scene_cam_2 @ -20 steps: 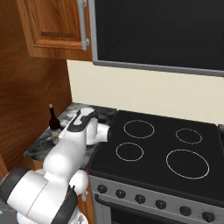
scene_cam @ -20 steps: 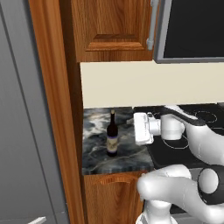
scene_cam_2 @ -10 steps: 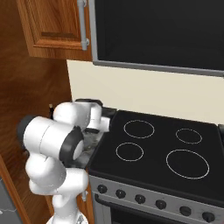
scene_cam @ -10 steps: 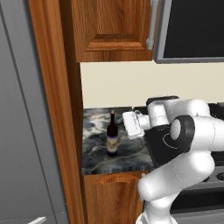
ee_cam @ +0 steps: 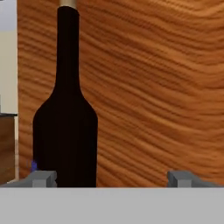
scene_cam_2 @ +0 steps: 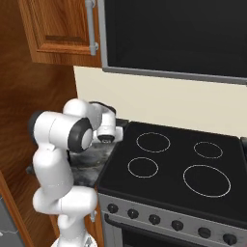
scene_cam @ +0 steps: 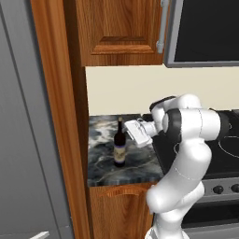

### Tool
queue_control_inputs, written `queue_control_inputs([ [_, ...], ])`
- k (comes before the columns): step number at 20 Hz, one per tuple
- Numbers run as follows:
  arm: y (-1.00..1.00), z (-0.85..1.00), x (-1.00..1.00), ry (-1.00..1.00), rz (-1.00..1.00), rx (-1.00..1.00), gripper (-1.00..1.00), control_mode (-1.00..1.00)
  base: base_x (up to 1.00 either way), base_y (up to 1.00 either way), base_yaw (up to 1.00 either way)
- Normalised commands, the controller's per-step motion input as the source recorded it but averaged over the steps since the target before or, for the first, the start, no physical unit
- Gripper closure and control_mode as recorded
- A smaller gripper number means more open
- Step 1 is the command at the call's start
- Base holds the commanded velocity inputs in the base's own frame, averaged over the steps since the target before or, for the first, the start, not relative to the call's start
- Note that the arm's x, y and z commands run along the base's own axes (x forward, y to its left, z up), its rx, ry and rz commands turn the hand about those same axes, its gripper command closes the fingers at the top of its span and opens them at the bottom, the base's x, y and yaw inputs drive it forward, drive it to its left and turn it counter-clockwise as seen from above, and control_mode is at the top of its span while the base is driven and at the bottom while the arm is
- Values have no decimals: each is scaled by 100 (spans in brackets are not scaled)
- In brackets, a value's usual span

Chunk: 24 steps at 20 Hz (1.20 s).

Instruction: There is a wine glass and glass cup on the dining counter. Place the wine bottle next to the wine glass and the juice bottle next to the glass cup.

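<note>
The wine bottle, slim and dark with a tan top and a pale label, stands upright on a small marbled countertop between a wooden panel and the stove. My gripper hovers just right of its neck and shoulder, open and pointing at it. In the hand view the wine bottle fills the left half, close inside the left fingertip. The gripper holds nothing, and the right fingertip stands far from the glass. The wine glass, glass cup, juice bottle and dining counter are out of view.
A tall wooden panel walls off the countertop on the left, just behind the bottle. A wooden wall cabinet hangs above. A black stove top with ring burners adjoins on the right, under a dark microwave.
The arm has folded up over the countertop edge and the hand has edged left, closer to the wine bottle. The bottle has not moved; the jaws stay open.
</note>
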Motion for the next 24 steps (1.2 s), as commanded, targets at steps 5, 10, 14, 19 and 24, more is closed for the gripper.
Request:
queue_control_inputs([
  [5,26,-5,0,0,9,0,-100,-100,0,0,0],
  [10,18,-6,-1,0,6,1,-100,-100,0,0,0],
  [14,9,-7,-6,0,6,3,-100,-100,0,0,0],
  [19,0,-10,-6,0,8,6,-100,-100,0,0,0],
  [24,-8,-9,0,0,10,8,-100,-100,0,0,0],
])
